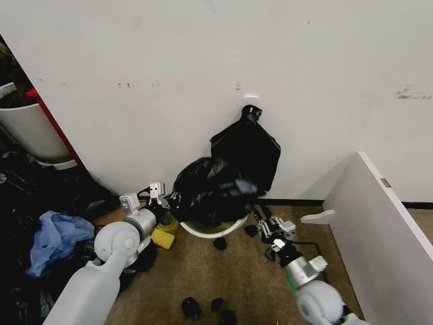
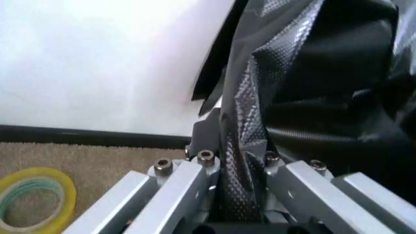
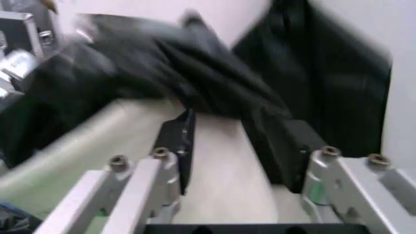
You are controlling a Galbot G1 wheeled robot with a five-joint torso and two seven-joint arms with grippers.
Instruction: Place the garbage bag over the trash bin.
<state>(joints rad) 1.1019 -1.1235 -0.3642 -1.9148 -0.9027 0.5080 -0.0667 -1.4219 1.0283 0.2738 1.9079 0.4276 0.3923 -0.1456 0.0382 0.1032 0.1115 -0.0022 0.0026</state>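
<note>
The glossy black garbage bag [image 1: 210, 188] is bunched on top of the cream-white trash bin [image 1: 215, 231], whose rim shows under it on the carpet by the wall. My left gripper [image 1: 157, 196] is at the bag's left side. In the left wrist view, the left gripper [image 2: 234, 151] is shut on a fold of the garbage bag [image 2: 305, 97]. My right gripper [image 1: 262, 221] is at the bin's right side. In the blurred right wrist view, the right gripper [image 3: 234, 146] is open, with the trash bin [image 3: 221, 170] wall between its fingers and the garbage bag [image 3: 149, 73] just beyond.
A flat matte black bundle [image 1: 247, 150] hangs on the wall behind the bin. A yellow tape roll [image 2: 32, 200] lies on the carpet by the left arm. A white board [image 1: 385, 223] leans at the right. A blue bag [image 1: 57, 237], a white tub [image 1: 30, 128] and clutter crowd the left.
</note>
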